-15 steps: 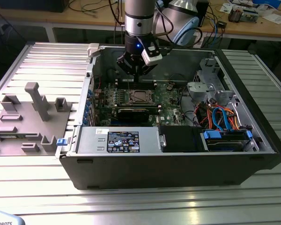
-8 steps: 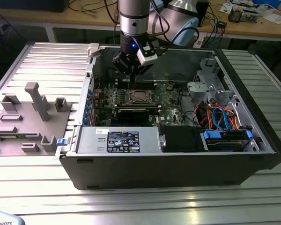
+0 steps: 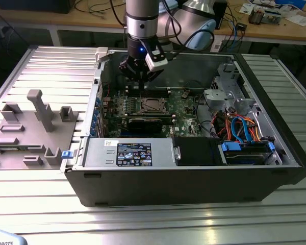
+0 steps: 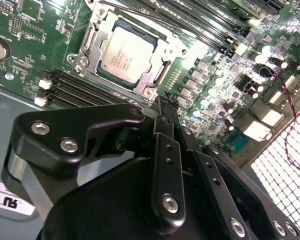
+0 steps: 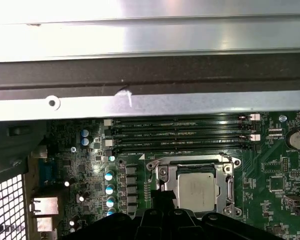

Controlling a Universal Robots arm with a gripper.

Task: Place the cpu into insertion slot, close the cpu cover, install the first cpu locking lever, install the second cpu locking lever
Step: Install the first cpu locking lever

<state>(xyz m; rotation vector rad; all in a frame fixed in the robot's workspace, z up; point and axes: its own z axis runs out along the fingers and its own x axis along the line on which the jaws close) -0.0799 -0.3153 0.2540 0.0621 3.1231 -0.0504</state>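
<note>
The cpu (image 4: 127, 54) lies flat in the insertion slot (image 3: 152, 104) on the green board, silvery top up. The cpu cover (image 4: 162, 50) is down around it, with the chip showing through its window; the cpu (image 5: 196, 192) and the cpu cover (image 5: 195, 164) also appear in the first wrist view. A thin lever rod (image 4: 140, 14) runs along one side of the socket; I cannot tell whether it is latched. My gripper (image 4: 165, 107) hangs above the board just beside the socket, its black fingers together with nothing between them. In the exterior view the gripper (image 3: 141, 81) hovers over the socket's far edge.
Long black memory slots (image 5: 180, 132) flank the socket. Capacitors (image 4: 210, 92) stand close to the fingertips. The open case holds a power supply box (image 3: 127, 153) at the front and a drive cage with cables (image 3: 239, 132). A grey fixture tray (image 3: 30, 127) lies on the exterior view's left.
</note>
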